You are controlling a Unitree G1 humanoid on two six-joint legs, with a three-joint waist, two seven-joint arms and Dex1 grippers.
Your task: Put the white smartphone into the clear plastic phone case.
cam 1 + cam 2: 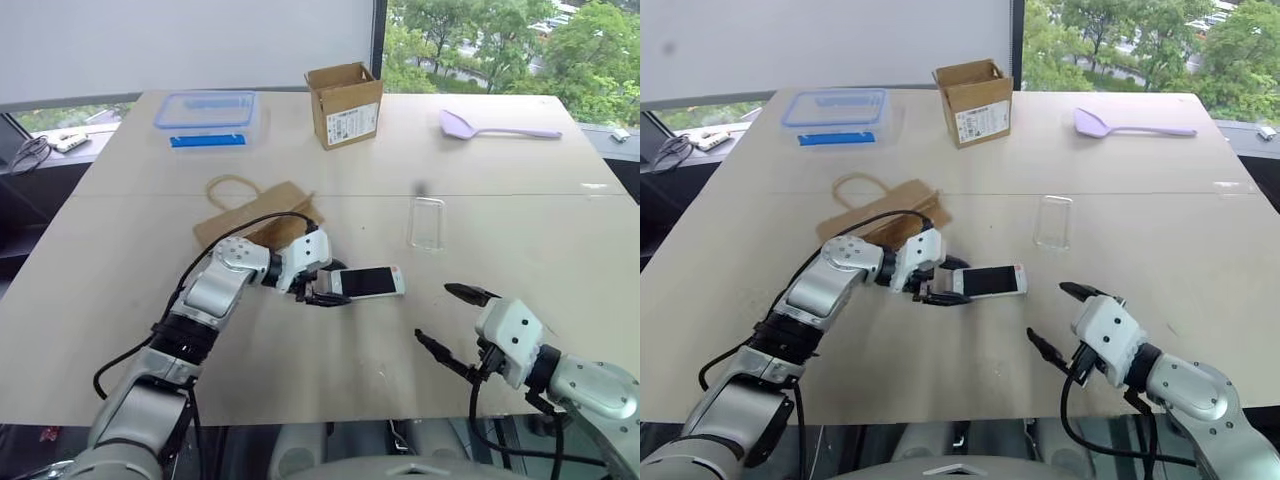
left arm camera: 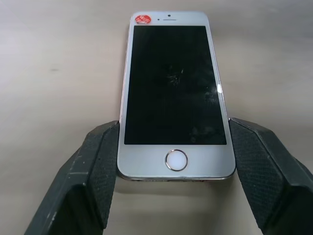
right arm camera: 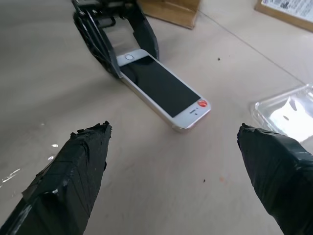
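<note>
The table carries everything; at its far side a blue-lidded box, a cardboard box and a lilac spatula are set, w/ a brown paper bag nearer the middle.

The left gripper is brought in at the home-button end of the white smartphone, which lies flat, screen up, roughly mid-table. In the left wrist view its two pads are seen touching the phone's long edges, one per side — a grip on the phone appears to be formed, though how firmly cannot be told.

The right gripper is held spread wide and empty near the table's front edge, to the phone's right, pointed toward it.

The clear plastic phone case lies empty on the table, beyond the phone and a bit to its right, apart from it.

Step in hand, as judged: pick-up of the phone; insertion not yet begun. Next move calls for a secure pinch, a lift clear of the table, then carriage to the case w/ long axes lined up — the case is thin and probably slides easily, so bracing by the free gripper would likely be needed before the phone is pressed in.
</note>
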